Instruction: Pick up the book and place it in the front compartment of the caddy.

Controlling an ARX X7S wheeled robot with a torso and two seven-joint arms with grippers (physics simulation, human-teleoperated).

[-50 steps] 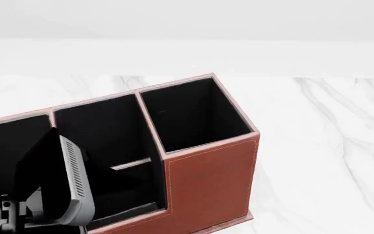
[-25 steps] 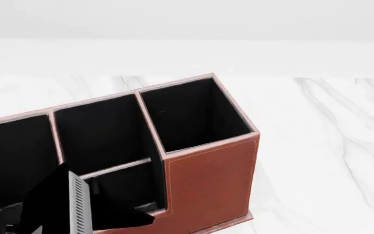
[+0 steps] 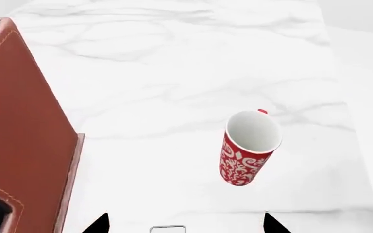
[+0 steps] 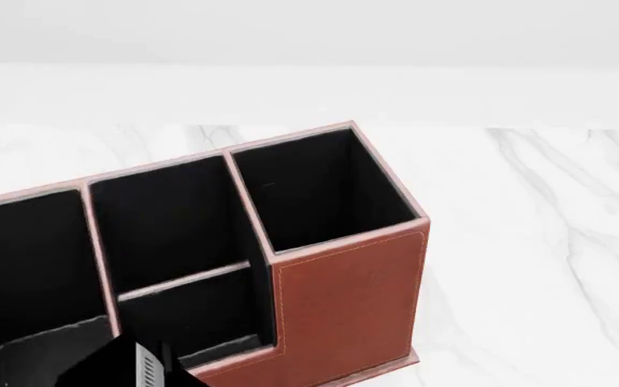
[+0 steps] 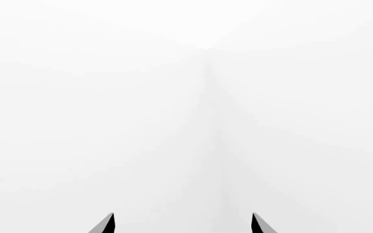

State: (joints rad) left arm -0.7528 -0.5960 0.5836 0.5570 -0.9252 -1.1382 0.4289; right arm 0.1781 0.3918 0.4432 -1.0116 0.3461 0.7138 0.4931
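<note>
The reddish-brown caddy (image 4: 344, 300) fills the head view, and its black-lined cells are open from above. Its leather wall also shows in the left wrist view (image 3: 18, 121). I cannot make out the book for certain. A flat grey patch (image 4: 57, 339) lies in the low front-left cell, partly behind a black and grey part of my left arm (image 4: 126, 367). My left gripper (image 3: 185, 224) is open and empty above the table beside the caddy. My right gripper (image 5: 183, 224) is open and empty and faces blank white.
A red patterned mug (image 3: 248, 150) stands on the white marble table (image 3: 173, 73), apart from the caddy. The table's edge runs past the mug (image 3: 351, 121). Marble lies to the right of the caddy in the head view (image 4: 535, 266).
The black and grey part of my left arm has dropped from over the caddy's left cells to the bottom edge of the head view. This uncovers those cells and the grey patch.
</note>
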